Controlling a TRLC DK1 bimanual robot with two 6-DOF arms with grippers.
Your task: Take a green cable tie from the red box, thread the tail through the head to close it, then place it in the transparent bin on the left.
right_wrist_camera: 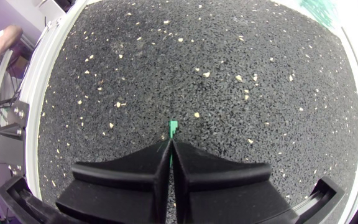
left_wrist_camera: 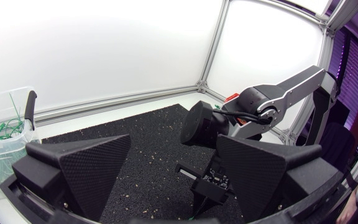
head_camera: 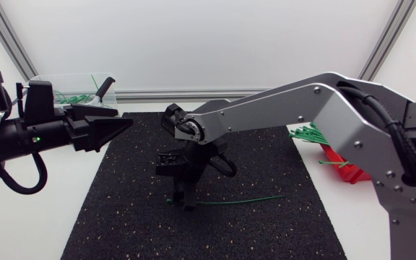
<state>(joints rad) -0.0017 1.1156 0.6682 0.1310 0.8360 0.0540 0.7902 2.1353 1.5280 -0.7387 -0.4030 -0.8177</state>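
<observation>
- Right gripper [right_wrist_camera: 169,144] sits closest to its wrist camera, pointing down at the black mat [right_wrist_camera: 229,62]. Its two wedge fingers are pressed together and clenched on a green cable tie [right_wrist_camera: 173,129].
- Only a short green end of the tie shows ahead of the fingertips in the right wrist view. It is just above or on the mat; which of the two cannot be told.
- From the head view, the right arm enters at the right edge and reaches past the middle, with the right gripper [head_camera: 184,202] low over the mat [head_camera: 121,217].
- The green cable tie [head_camera: 244,200] runs straight from the gripper along the mat towards the right side. It is unlooped, with its tail not through its head.
- Left gripper [left_wrist_camera: 173,142] is released, its fingers standing well apart with nothing between them.
- In the head view, the left gripper [head_camera: 123,120] hangs over the mat's left rear part, pointing towards the right arm and apart from it.
- The transparent bin [head_camera: 71,78] stands at the table's left rear, just behind the left gripper. It holds a number of finished ties [head_camera: 74,97].
- The red box [head_camera: 338,155] lies off the mat at the right, partly hidden by the right arm. A bundle of spare ties [head_camera: 308,133] sticks out of its left end.
</observation>
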